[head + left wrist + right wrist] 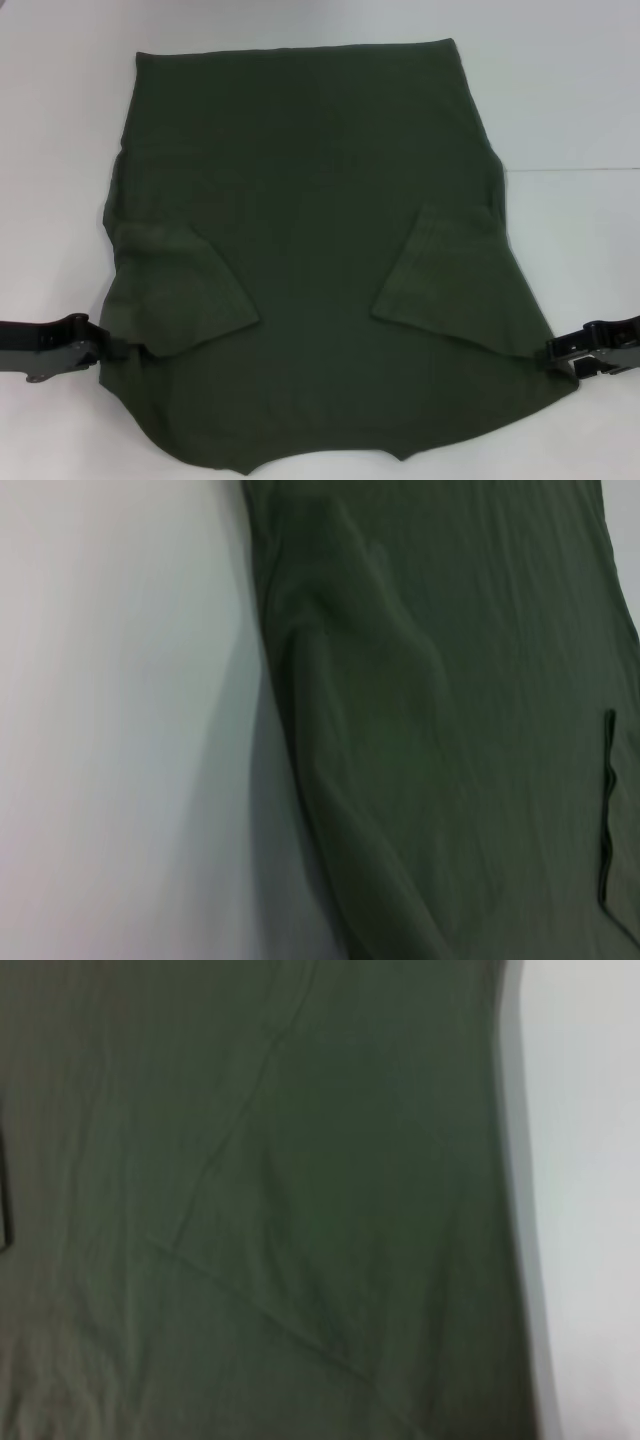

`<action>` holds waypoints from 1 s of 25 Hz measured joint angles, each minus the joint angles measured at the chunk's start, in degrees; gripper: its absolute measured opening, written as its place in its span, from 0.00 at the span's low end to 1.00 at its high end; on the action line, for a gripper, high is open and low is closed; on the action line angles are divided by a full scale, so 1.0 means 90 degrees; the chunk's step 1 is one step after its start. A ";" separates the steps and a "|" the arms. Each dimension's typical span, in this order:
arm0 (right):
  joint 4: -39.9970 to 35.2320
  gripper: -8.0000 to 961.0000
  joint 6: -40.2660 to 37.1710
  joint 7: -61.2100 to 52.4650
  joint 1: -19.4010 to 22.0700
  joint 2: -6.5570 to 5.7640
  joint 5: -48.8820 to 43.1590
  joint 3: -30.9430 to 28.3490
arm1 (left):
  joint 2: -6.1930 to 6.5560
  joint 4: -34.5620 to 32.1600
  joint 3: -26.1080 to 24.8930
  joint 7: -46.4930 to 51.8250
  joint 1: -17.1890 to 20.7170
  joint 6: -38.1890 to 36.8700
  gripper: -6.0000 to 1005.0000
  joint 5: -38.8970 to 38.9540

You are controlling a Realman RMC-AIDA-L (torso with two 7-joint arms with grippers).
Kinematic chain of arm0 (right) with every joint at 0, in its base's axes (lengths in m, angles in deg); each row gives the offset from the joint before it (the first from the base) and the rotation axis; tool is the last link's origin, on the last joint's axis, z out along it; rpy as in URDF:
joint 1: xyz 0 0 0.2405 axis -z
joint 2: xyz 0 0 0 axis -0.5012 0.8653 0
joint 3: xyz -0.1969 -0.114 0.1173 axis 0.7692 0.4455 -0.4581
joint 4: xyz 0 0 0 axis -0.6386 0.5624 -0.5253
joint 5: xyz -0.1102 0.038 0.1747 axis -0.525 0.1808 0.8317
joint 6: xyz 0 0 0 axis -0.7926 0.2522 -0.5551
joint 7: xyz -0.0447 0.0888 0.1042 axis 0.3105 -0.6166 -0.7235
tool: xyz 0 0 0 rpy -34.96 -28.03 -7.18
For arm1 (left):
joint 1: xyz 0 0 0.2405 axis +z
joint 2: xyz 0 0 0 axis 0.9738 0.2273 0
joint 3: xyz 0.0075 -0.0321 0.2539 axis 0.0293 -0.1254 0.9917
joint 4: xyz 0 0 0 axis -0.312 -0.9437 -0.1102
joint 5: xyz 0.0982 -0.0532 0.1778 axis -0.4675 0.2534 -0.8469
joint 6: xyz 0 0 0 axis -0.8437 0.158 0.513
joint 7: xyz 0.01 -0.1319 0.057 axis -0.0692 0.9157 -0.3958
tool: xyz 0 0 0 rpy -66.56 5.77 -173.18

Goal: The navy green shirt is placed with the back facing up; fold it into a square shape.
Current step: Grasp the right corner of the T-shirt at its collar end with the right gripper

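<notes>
The navy green shirt [320,270] lies spread over the middle of the white desk [560,90], its straight hem at the far side and its neck end at the near edge of the head view, where the fabric runs down to the bottom of the frame. Both short sleeves are turned inward on top of the body: the left sleeve [185,290] forms a flap with its cuff pointing toward the centre, and the right sleeve [430,275] lies as a narrower angled flap opposite it, the two well apart with plain fabric between. The left end effector [95,348] sits low at the shirt's left edge, just beside the left sleeve flap, and touches the cloth; the right end effector [553,352] sits at the shirt's right edge at about the same level, also touching the fabric. The left one is clamped on the cloth; whether the right one is apart or clamped cannot be told, since its fingertips are hidden at the fabric edge. The left wrist view shows the shirt's edge raised slightly in a soft ridge beside bare desk; the right wrist view shows creased fabric and a strip of desk. A faint seam line [575,169] crosses the desk on the right.
</notes>
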 joint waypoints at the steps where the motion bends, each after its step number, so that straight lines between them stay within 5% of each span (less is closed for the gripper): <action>1: 0.0004 0.79 0.0005 0.0007 -0.0004 0.0007 0.0000 0.0001 | 0.0000 0.0000 0.0000 0.0000 -0.0004 0.0000 0.04 0.0001; 25: 0.0074 0.80 0.0157 0.0059 -0.0166 0.0228 0.0013 0.0184 | 0.0008 0.0038 -0.0001 -0.0038 -0.0086 0.0012 0.04 0.0002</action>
